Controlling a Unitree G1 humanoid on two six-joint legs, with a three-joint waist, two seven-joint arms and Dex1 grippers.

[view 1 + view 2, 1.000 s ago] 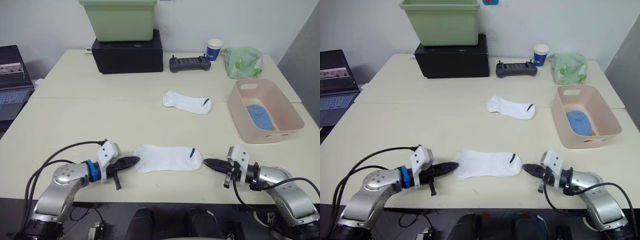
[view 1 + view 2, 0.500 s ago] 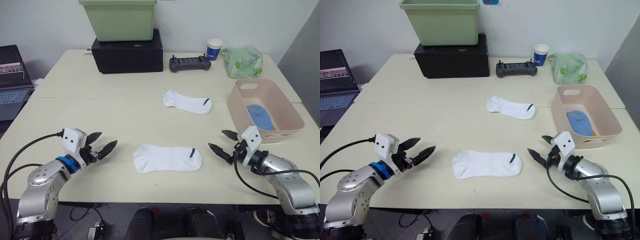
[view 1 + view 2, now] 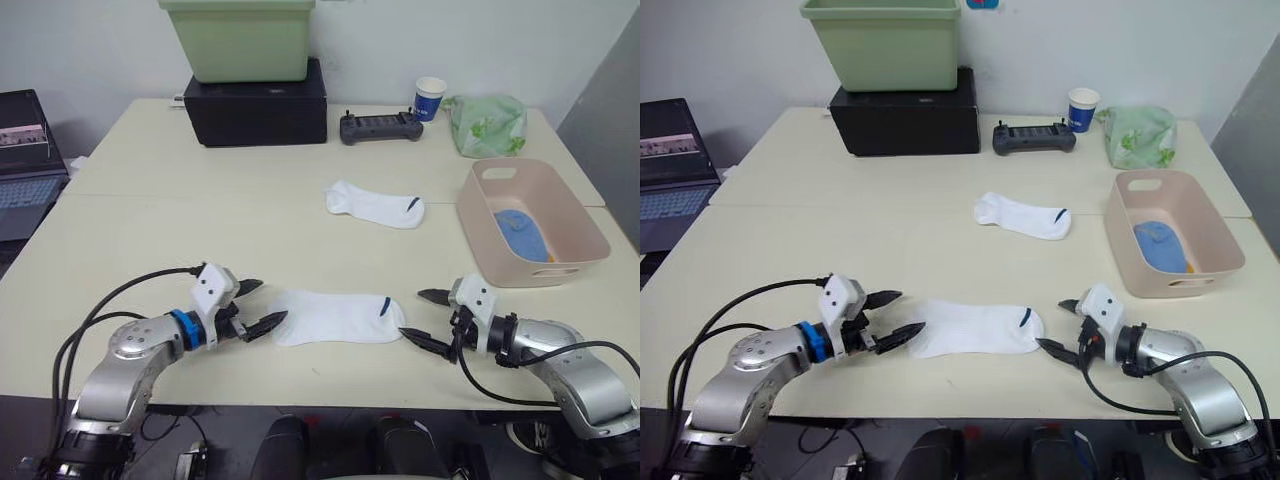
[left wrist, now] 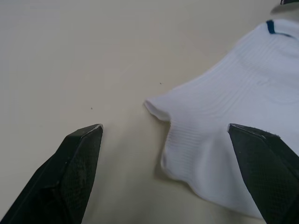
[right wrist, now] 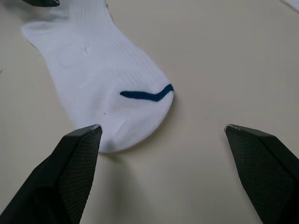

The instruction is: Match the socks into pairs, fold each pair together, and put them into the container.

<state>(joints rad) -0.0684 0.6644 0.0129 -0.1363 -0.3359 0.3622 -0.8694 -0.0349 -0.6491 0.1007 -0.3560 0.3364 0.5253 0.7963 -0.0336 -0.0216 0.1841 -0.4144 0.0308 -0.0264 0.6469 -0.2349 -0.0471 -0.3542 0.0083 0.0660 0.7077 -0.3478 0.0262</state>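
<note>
Flanking the near white sock (image 3: 338, 316), the left pincer (image 3: 258, 306) and right pincer (image 3: 424, 318) both stand apart, low over the bench (image 3: 200, 230). A second white sock (image 3: 375, 204) lies farther back. Inside the pink container (image 3: 530, 220), a blue sock (image 3: 518, 232) shows, partly hidden by the wall.

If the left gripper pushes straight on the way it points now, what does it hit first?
Most likely the near white sock: the left gripper is open, pointing at the sock's cuff end, one fingertip already at its edge.
</note>
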